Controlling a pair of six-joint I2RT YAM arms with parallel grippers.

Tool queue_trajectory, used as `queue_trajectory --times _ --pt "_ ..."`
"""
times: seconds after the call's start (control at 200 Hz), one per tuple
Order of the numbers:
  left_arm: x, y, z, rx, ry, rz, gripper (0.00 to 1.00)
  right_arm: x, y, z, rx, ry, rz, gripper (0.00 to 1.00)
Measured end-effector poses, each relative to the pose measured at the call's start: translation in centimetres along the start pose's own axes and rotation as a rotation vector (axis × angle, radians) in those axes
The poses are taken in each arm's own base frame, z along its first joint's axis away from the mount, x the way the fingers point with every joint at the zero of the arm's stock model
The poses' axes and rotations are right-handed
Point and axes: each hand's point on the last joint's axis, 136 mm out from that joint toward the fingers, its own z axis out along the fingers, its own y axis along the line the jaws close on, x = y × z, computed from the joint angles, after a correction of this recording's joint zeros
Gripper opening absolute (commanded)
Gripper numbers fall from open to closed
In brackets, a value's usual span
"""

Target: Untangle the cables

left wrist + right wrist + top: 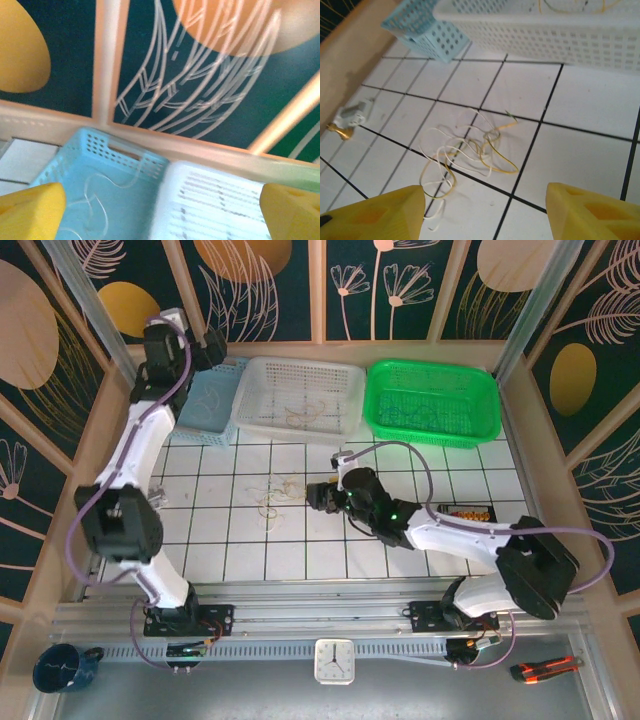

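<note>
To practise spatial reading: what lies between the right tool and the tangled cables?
Just bare tiled table, seen in the right wrist view: the right tool faces the cables with nothing between.

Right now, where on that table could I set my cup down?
Bare tiles: between the green basket and the right arm, and between the wires and the rail. Crowded: around the wires, by the right end effector.

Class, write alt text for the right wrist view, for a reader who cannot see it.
A loose tangle of thin yellow and white cables lies on the white tiled table, just ahead of the open right gripper with yellow fingers. A white basket and a blue basket stand behind.
</note>
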Motion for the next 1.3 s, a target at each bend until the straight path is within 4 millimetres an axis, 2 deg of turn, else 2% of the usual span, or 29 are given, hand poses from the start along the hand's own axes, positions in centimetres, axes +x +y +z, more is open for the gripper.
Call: queue_trajectory --times 0.065,0.13,0.33,0.45,0.545,0.646,1.011,1.096,1.236,1.276,1.301 --pt "0.9 -0.9 -2.4 0.051 0.004 -0.038 0.99 0.9 -0.5 0.9 0.016 0.033 0.002 0.64" --pt "2.9 -1.5 -4.4 0.082 0.032 -0.065 0.99 1.6 -0.7 1.9 0.024 0.066 0.004 0.64" --pt "12.8 -3.9 -9.0 0.174 0.196 -0.125 0.99 3.4 -1.3 4.9 0.032 0.149 -0.005 0.58" --pt "17.7 -3.3 -11.4 0.186 0.265 -0.193 0.99 4.6 -2.4 6.3 0.039 0.2 -0.017 0.51" --pt "20.0 -2.5 -11.9 0.172 0.297 -0.235 0.99 5.4 -3.3 7.2 0.041 0.235 -0.018 0.47" --pt "20.9 -2.3 -12.0 0.17 0.315 -0.261 0.99 5.8 -3.9 8.1 0.038 0.255 -0.011 0.46" --pt "20.4 -2.6 -11.8 0.184 0.297 -0.275 0.99 6.3 -3.3 9.8 -0.017 0.275 -0.007 0.43" --pt "20.6 -2.6 -11.7 0.181 0.301 -0.275 0.99 6.6 -3.4 10.3 -0.018 0.28 -0.009 0.34" --pt "20.3 -2.7 -11.4 0.182 0.299 -0.274 0.99 6.3 -3.5 10.5 -0.032 0.268 -0.005 0.06" --pt "20.1 -2.8 -11.3 0.184 0.297 -0.273 0.99 5.9 -3.5 10.6 -0.039 0.257 -0.001 0.0" --pt "20.0 -2.9 -11.3 0.185 0.296 -0.271 0.99 5.7 -3.6 10.6 -0.043 0.249 0.001 0.0"
